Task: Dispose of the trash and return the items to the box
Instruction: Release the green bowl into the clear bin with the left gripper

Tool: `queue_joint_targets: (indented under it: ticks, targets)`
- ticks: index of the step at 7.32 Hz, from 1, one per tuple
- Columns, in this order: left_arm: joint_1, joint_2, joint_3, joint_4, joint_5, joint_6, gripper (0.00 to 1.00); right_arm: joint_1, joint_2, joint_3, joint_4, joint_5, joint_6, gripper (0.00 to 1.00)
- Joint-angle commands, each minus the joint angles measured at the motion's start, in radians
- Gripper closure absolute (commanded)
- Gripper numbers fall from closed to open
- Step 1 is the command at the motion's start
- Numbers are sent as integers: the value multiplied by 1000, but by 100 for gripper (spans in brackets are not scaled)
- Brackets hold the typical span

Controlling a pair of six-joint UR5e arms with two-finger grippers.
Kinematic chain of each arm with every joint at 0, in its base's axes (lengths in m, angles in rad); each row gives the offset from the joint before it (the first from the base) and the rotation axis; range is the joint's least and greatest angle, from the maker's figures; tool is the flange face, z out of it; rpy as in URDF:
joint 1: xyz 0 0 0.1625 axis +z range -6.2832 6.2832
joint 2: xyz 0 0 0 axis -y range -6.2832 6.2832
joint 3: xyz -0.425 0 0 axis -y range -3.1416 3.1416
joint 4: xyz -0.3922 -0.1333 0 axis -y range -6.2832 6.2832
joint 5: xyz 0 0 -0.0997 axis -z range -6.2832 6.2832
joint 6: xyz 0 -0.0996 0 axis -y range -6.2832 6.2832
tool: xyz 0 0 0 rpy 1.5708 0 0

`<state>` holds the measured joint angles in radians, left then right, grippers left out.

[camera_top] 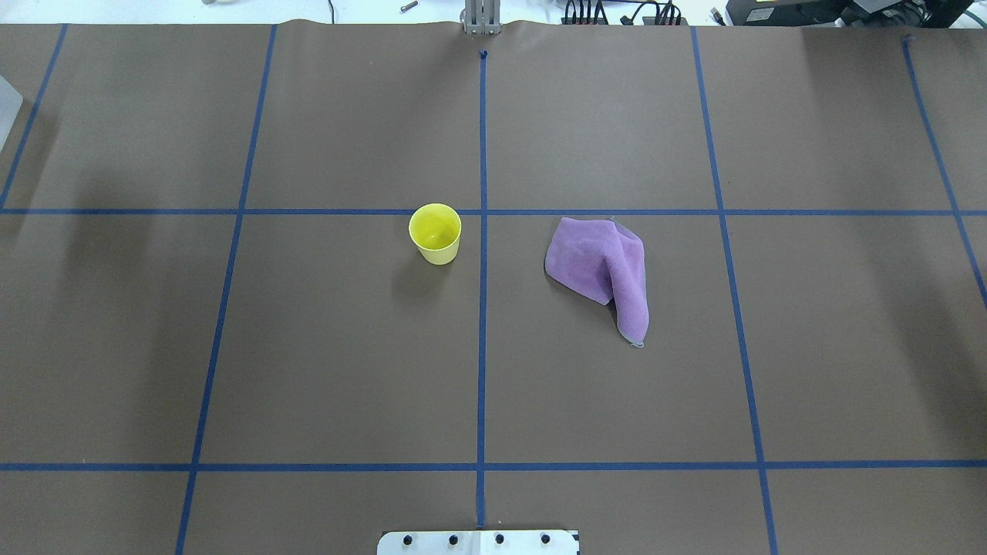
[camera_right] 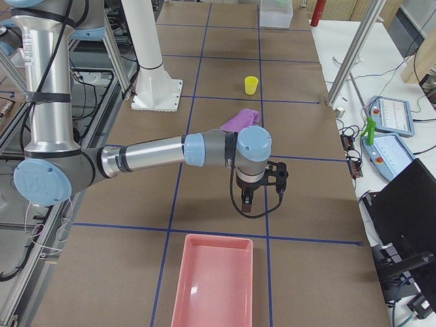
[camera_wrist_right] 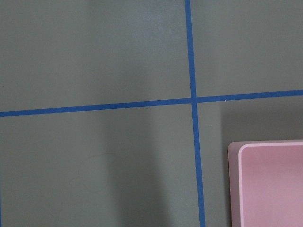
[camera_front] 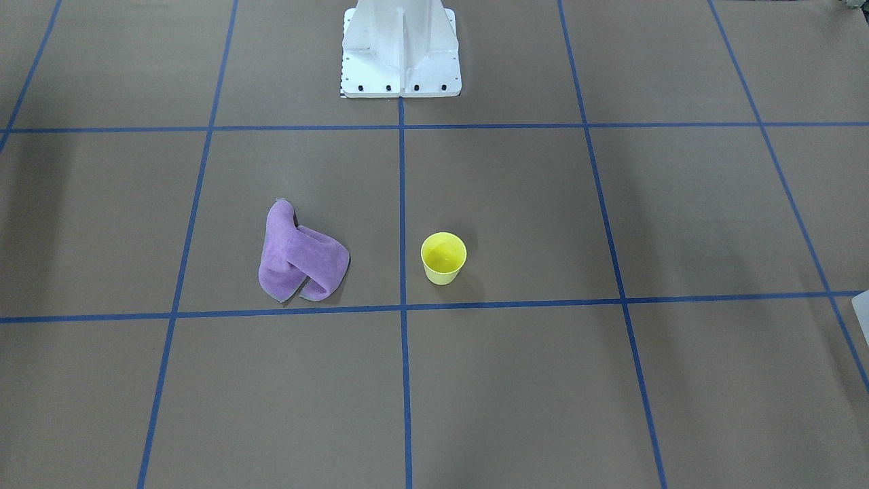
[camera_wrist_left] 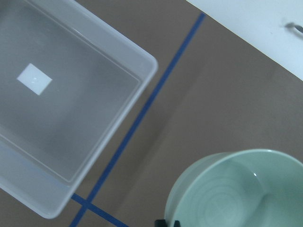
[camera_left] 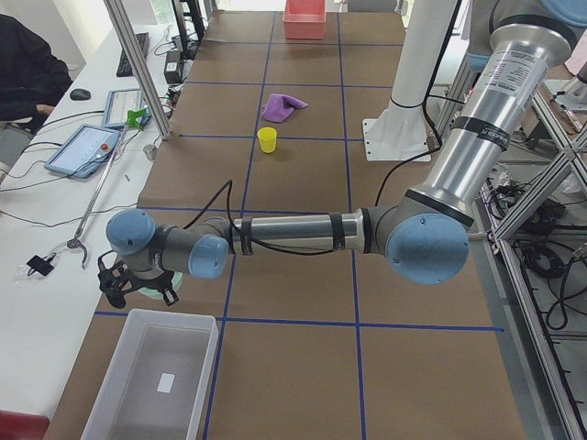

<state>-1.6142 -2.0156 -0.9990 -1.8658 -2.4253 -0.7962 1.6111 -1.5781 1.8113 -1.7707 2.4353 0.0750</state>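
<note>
A yellow cup [camera_front: 443, 258] stands upright near the table's middle, also in the overhead view [camera_top: 435, 233]. A crumpled purple cloth [camera_front: 299, 255] lies beside it [camera_top: 601, 266]. My left gripper [camera_wrist_left: 167, 223] is at the table's left end next to a clear plastic box [camera_wrist_left: 57, 109]. Its dark fingertips sit close together on the rim of a pale green bowl [camera_wrist_left: 236, 189]. My right gripper [camera_right: 262, 184] hovers near a pink tray [camera_right: 212, 286] at the right end. It is open.
Blue tape lines grid the brown table. The robot's white base [camera_front: 400, 54] stands at the table's edge. An operator's desk with tablets [camera_left: 87, 147] and metal posts runs along the far side. The pink tray's corner shows in the right wrist view [camera_wrist_right: 270, 184].
</note>
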Motion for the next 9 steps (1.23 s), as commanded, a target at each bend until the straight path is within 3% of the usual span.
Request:
queue_joint_targets:
  ticks: [1, 4, 7, 8, 9]
  targets:
    - [-49, -15, 143, -132, 0, -109, 100, -10, 1, 8, 1, 1, 11, 0]
    - [-43, -43, 417, -441, 40, -186, 100, -17, 1, 8, 1, 1, 11, 0]
    - [-12, -49, 425, -449, 66, -186, 100, -17, -6, 14, -1, 2, 11, 0]
    - [3, -49, 425, -454, 66, -186, 95, -17, -6, 14, -1, 1, 11, 0]
    - [8, -48, 433, -481, 68, -186, 55, -17, -6, 14, -1, 1, 11, 0]
